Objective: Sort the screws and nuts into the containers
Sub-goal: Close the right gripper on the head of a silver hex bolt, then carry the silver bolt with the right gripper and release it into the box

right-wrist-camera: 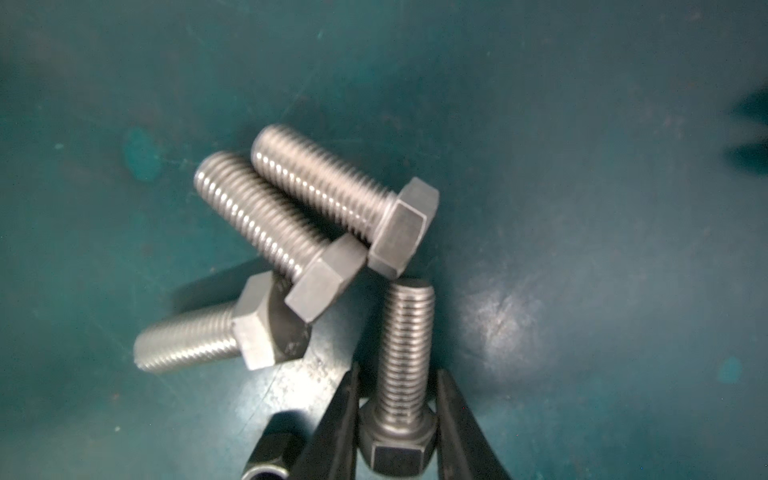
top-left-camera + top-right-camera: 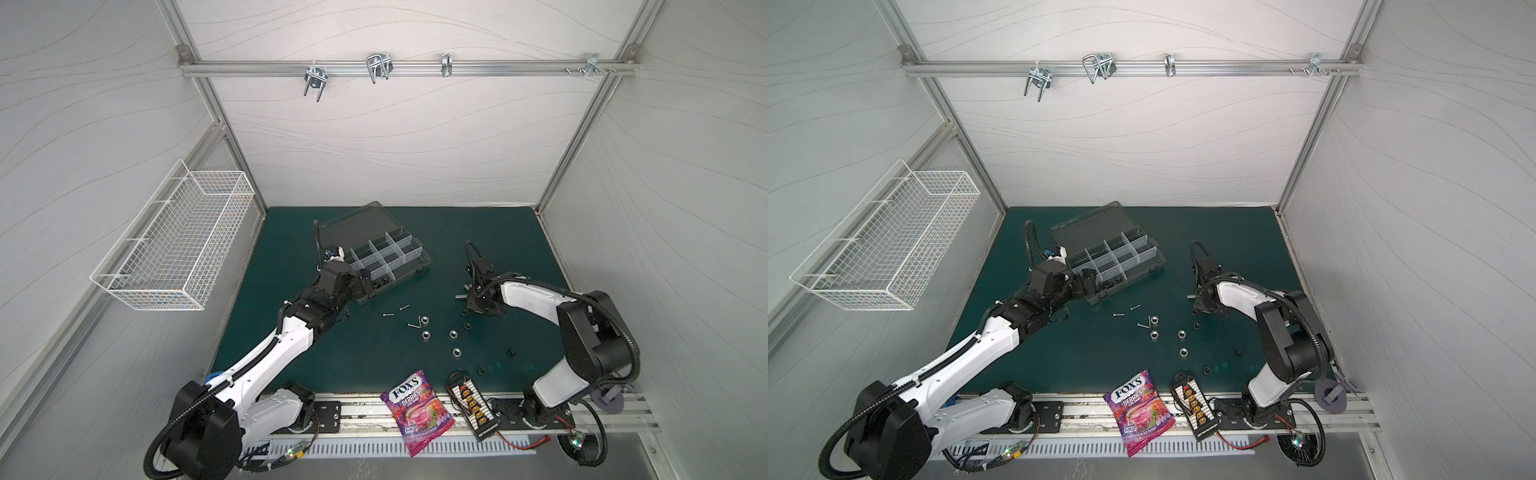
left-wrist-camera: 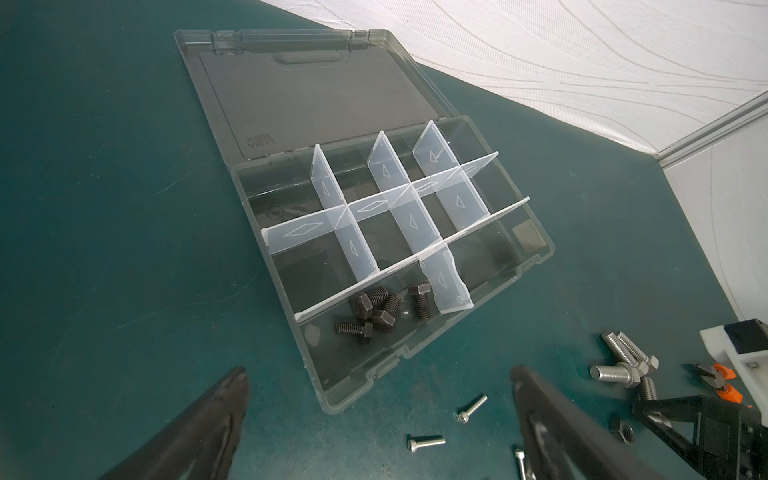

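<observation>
Right pincer (image 1: 397,370): low over the green mat (image 1: 582,208). Its jaws stand narrow on either side of one silver hex bolt (image 1: 407,324), at the sides of the hex head. I cannot tell whether both pads bear on it yet.
Left pincer (image 3: 378,370): spread wide and empty, hovering at the near edge of the organizer box (image 3: 540,249).
Where the bolt is: flat on the mat, right of the box, its tip just beside three more bolts (image 1: 316,220).
Handling: I judge it rigid steel, dense and head-heavy. The round shank may roll or swing in a two-sided pinch, though the head's flat sides should give some bite.
Where I'd hold: across the sides of the hex head.
Destination: probably the near compartment, which already holds hex bolts (image 3: 374,311).
</observation>
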You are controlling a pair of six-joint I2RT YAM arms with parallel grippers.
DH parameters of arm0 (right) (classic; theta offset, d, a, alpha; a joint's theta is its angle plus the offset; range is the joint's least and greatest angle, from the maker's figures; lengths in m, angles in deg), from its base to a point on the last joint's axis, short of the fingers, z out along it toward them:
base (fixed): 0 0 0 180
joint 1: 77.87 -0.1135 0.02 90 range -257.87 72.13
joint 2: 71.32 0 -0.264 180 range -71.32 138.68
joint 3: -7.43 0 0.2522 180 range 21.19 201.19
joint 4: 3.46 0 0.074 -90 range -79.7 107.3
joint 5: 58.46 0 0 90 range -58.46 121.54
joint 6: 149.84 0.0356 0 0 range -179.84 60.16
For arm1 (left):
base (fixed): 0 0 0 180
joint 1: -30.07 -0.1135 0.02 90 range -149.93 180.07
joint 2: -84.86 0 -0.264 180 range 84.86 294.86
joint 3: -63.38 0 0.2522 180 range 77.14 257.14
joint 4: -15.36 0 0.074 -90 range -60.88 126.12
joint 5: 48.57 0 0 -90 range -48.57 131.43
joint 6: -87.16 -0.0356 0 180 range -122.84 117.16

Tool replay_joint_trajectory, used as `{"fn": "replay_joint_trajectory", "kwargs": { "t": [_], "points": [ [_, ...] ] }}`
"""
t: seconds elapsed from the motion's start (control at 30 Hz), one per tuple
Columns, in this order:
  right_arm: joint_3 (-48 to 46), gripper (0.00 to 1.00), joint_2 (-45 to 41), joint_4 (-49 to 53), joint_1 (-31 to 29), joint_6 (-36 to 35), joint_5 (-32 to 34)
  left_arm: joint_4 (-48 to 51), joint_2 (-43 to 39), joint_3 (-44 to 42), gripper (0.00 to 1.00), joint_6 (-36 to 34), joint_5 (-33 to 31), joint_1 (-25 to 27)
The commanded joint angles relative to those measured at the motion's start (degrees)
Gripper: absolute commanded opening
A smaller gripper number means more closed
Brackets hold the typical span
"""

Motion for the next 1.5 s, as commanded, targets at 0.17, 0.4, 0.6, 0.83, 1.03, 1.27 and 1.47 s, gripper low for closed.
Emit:
{"fn": "replay_joint_trajectory", "kwargs": {
  "t": [0.17, 0.4, 0.6, 0.83, 1.03, 1.27, 1.47],
  "points": [
    [5.02, 0.09, -6.77, 8.63, -4.37, -0.92, 2.36, 0.45, 1.32, 2.27, 0.99, 1.69, -1.72, 0.02],
    [15.32, 0.08, -3.14, 7.56, -9.21, -3.29, 1.03, 0.72, 2.06, 2.20, 0.99, 3.00, -1.20, 0.05],
    [27.31, 0.05, 7.26, 8.66, -10.58, -1.12, -0.92, 1.73, 3.22, 3.61, 0.99, 4.19, -0.76, 0.12],
    [38.44, 0.06, 17.33, 8.10, -12.34, 0.68, -0.47, 2.87, 3.01, 4.03, 0.99, 5.03, 0.82, 0.07],
    [44.33, 0.07, 22.75, 6.98, -12.63, 1.28, -1.86, 2.47, 2.04, 3.41, 0.99, 4.77, 2.13, 0.08],
    [47.77, 0.10, 26.34, 6.01, -12.68, 3.02, -2.90, 2.55, 2.31, 3.59, 0.99, 4.15, 2.04, 0.10],
    [48.68, 0.15, 28.63, 4.66, -12.73, 4.64, -3.12, 2.76, 2.63, 3.88, 0.99, 3.88, 2.06, 0.08]
  ]
}}
